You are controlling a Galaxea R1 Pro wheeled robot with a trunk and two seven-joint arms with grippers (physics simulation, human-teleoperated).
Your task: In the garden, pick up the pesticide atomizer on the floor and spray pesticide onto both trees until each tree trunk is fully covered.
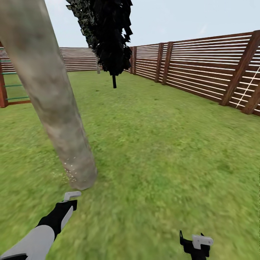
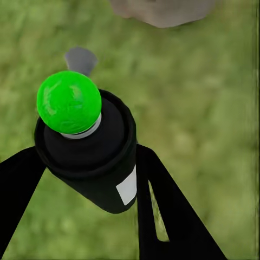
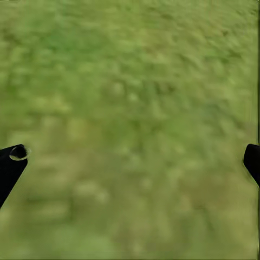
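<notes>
The left gripper (image 2: pixel 97 179) squeezes the pesticide atomizer (image 2: pixel 86 146), which points at the foot of the tree trunk (image 1: pixel 77 169) just ahead, while the right gripper (image 3: pixel 130 162) hangs open over grass.

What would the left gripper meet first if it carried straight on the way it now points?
Probably the base of the tree trunk, already flecked with whitish specks. The left gripper, shut on the pesticide atomizer, aims at it across a short strip of lawn; depth is uncertain.
</notes>
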